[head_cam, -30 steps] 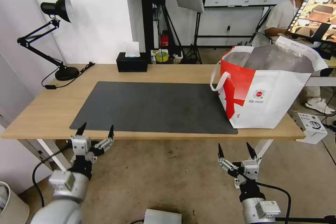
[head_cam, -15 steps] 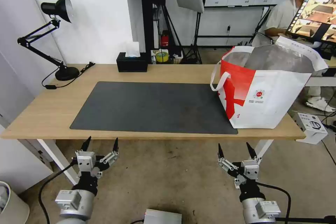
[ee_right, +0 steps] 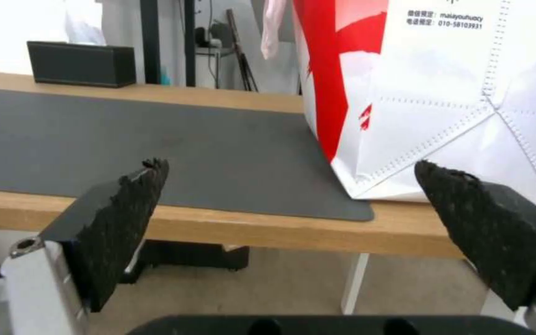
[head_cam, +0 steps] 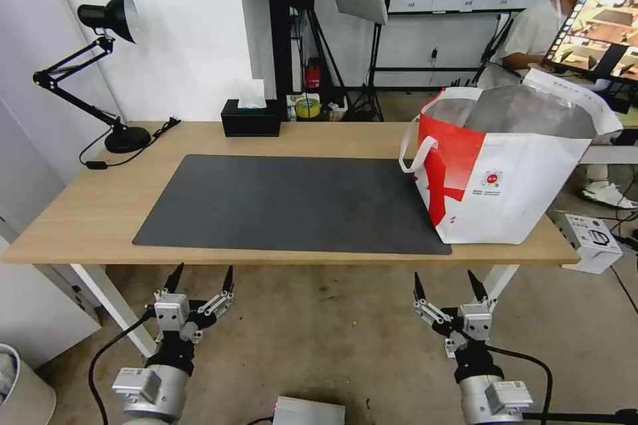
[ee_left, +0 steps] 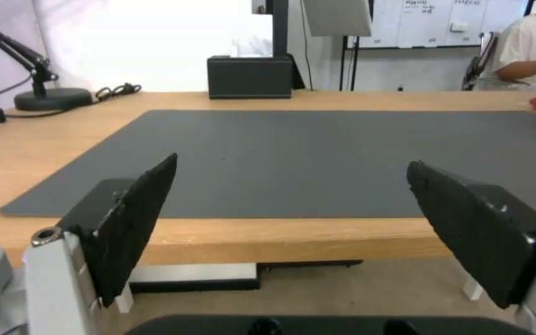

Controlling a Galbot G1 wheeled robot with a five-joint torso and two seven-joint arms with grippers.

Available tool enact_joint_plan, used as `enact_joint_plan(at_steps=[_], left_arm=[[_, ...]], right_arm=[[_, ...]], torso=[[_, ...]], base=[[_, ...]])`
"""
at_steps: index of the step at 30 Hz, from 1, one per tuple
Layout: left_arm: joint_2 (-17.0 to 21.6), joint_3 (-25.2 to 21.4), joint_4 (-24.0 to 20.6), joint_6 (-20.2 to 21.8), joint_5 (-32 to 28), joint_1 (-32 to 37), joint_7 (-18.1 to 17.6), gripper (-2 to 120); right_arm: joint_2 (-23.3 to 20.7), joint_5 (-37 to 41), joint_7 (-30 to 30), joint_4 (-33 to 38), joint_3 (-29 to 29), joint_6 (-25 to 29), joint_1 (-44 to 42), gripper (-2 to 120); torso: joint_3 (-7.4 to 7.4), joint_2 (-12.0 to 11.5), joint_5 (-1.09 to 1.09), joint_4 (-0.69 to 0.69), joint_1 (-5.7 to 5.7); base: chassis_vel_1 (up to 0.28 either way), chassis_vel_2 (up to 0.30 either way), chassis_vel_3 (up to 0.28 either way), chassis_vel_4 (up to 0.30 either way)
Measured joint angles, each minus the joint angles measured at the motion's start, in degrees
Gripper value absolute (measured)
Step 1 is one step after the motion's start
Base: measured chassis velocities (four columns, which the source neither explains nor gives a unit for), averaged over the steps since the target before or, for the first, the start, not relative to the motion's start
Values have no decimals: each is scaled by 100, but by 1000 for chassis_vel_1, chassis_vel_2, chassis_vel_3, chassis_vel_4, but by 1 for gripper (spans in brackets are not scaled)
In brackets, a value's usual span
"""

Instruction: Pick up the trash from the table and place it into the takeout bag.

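Light-wood tabletop (head_cam: 86, 212) on white legs stretches across the head view, its long axis running left to right, with a dark grey rectangular mat (head_cam: 292, 202) laid lengthwise along it. On the right end stands the takeout bag (head_cam: 512, 166), upright and boxy, white with a red panel, a small round red logo on the front, white loop handles and silver foil lining showing at its wide-open mouth, which faces up. Its near corner sits on the mat's right edge. At the back edge rests a black tissue box (head_cam: 250, 118); a black desk lamp (head_cam: 106, 70) stands at the far left. Below the near edge, the left gripper (head_cam: 202, 280) hangs with fingers spread wide, holding nothing. Likewise the right gripper (head_cam: 446, 285), spread and empty, below the bag.
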Motion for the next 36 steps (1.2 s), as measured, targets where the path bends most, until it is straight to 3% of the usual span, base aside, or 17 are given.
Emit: enact_joint_plan(at_steps=[36], left_arm=[[1, 15, 139, -157, 212, -49, -10, 100]], right_arm=[[0, 0, 0, 0, 0, 0, 0, 100]], torso=[[0, -1, 0, 0, 0]], base=[[0, 0, 0, 0]])
